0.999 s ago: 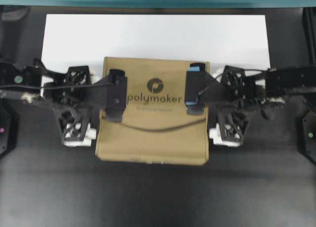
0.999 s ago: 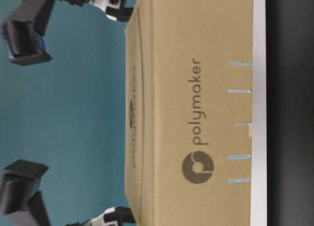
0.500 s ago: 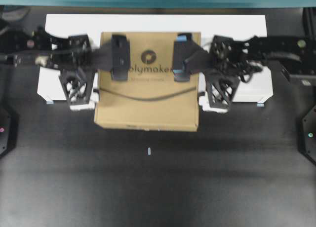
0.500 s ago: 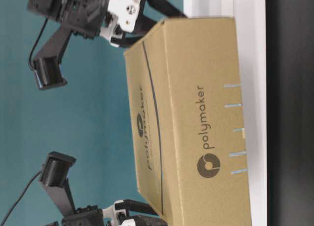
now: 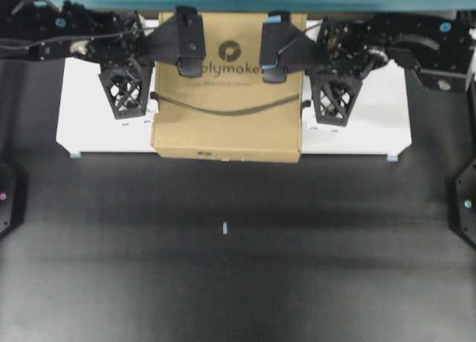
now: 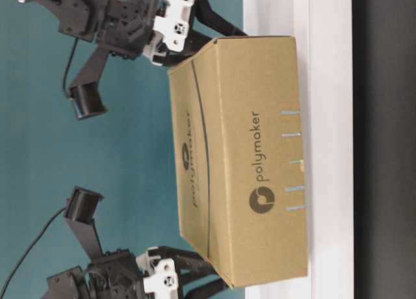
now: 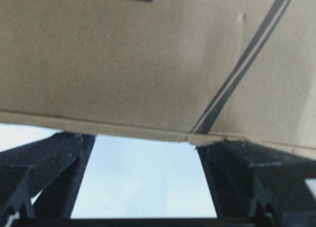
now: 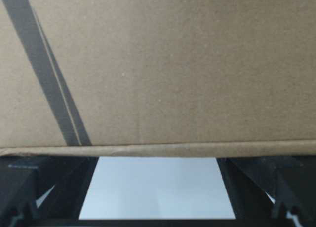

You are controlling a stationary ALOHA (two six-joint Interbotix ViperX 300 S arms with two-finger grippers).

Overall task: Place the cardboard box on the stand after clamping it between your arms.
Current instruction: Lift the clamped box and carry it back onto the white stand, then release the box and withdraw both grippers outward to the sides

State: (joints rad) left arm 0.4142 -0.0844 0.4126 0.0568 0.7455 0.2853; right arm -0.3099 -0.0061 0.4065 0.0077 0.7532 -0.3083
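The brown cardboard box (image 5: 227,97) with the "polymaker" logo is pinched between my two arms over the middle of the white stand (image 5: 357,123). My left gripper (image 5: 147,63) presses its left side and my right gripper (image 5: 312,63) its right side, both open. In the table-level view the box (image 6: 240,162) tilts slightly over the stand (image 6: 331,65), with the right gripper (image 6: 185,23) above and the left gripper (image 6: 172,273) below. Both wrist views show the box wall (image 7: 148,59) (image 8: 173,64) against the fingertips and the stand (image 7: 143,177) (image 8: 158,187) between the fingers. Whether the box touches the stand I cannot tell.
The stand's pale blue feet (image 5: 74,155) (image 5: 390,158) rest on the black table. A small pale scrap (image 5: 224,227) lies on the table in front. Black arm mounts (image 5: 4,197) (image 5: 467,204) sit at the left and right edges. A teal wall runs behind.
Both arms have carried the clamped box away from the table's front, from the stand's front edge to over its middle. The jaws have stayed open.
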